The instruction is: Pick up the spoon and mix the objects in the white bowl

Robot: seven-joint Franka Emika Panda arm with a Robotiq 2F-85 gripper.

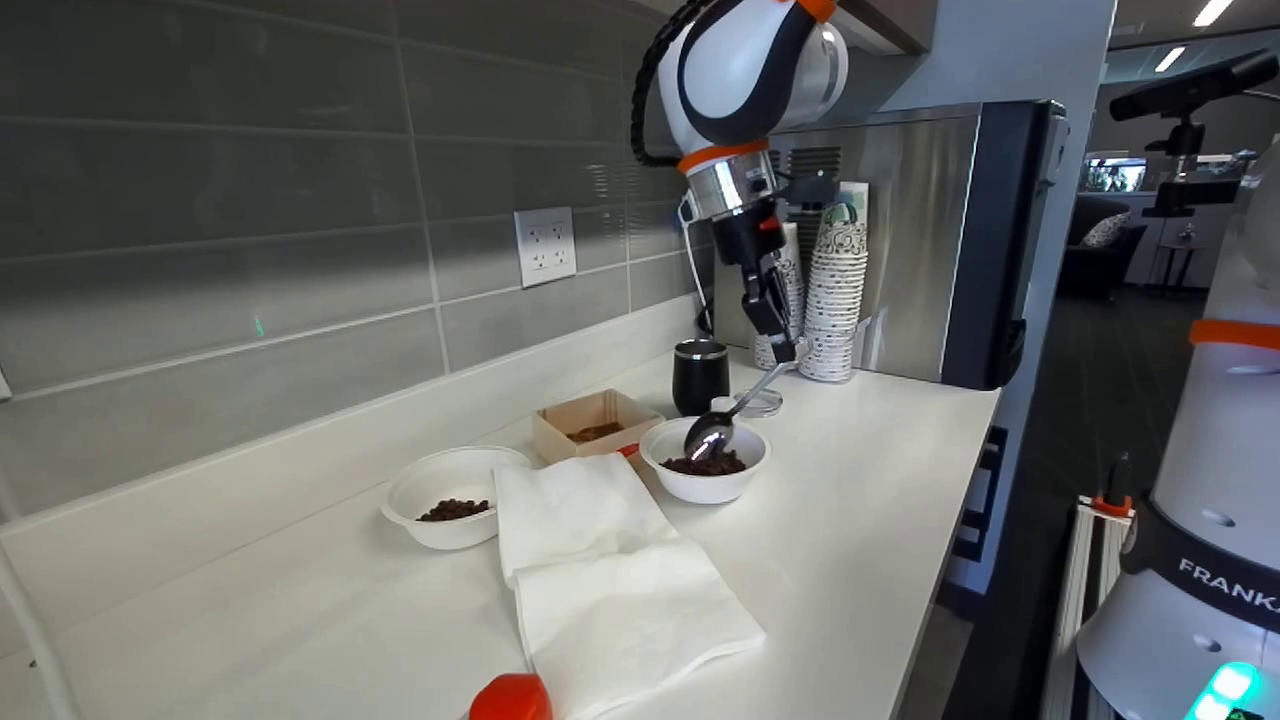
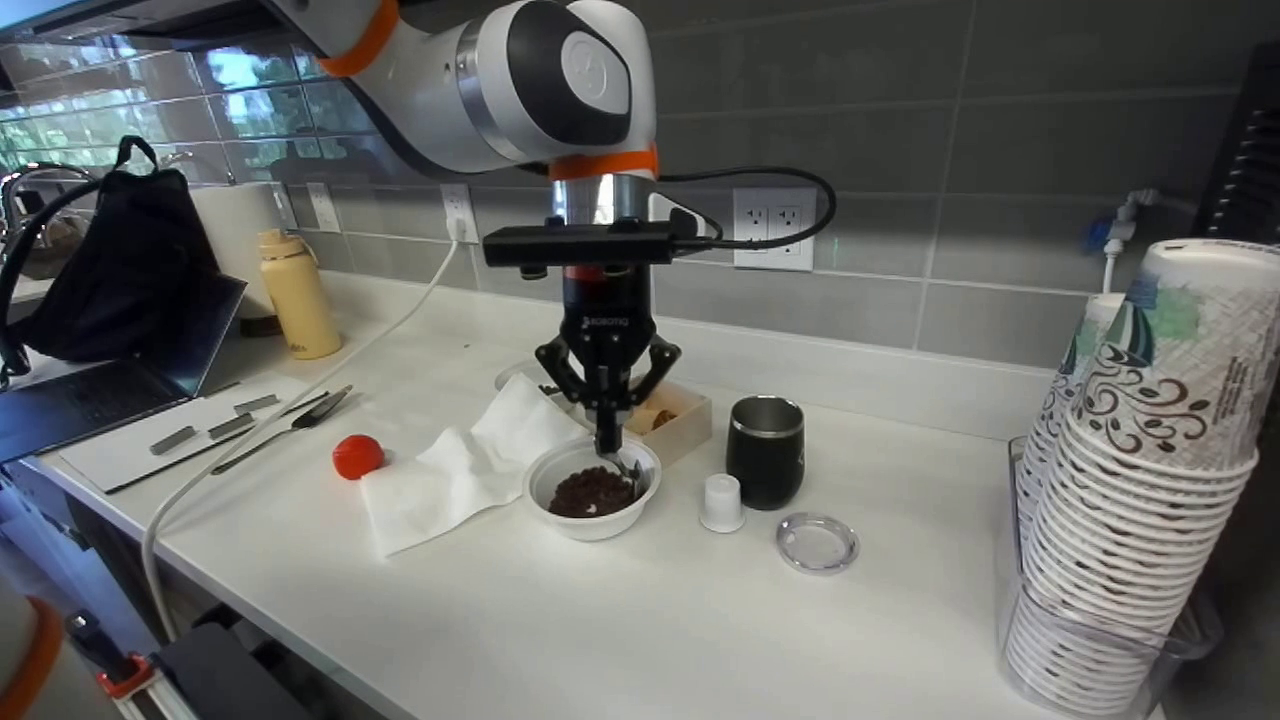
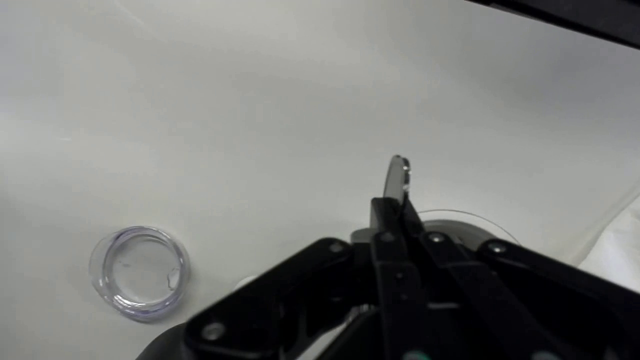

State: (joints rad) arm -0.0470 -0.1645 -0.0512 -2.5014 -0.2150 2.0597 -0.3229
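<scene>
In an exterior view, the arm [image 1: 735,75] reaches down over the counter [image 1: 830,580], and its gripper [image 1: 783,350] has the fingers [image 1: 768,305] pinched tight on the handle end of the spoon [image 1: 708,434]. The spoon slants down from there into the white bowl [image 1: 700,490], its head at the heap of brown pieces [image 1: 718,463]. A second bowl [image 1: 452,537], also white, holds a little pile of dark pieces [image 1: 452,510], and a folded paper towel [image 1: 645,615] lies between the two. Farther along stand a wooden box [image 1: 553,437], a black cup [image 1: 700,380] and a tall stack of paper cups [image 1: 838,290].

In an exterior view, the gripper hangs upright over the white bowl, its fingers narrow; they cover most of the spoon, though a shiny bit shows beside the brown pieces. A small white tub [image 2: 721,503] stands near the black cup, with a clear lid [image 2: 817,543] lying flat nearby, and a round red thing [image 2: 358,457] rests beside the paper towel.

In the wrist view, the fingers come together with the flat end of the spoon's handle sticking out past their tips. The clear lid lies off to the left; a curved rim shows partly behind the fingers, its contents hidden.
</scene>
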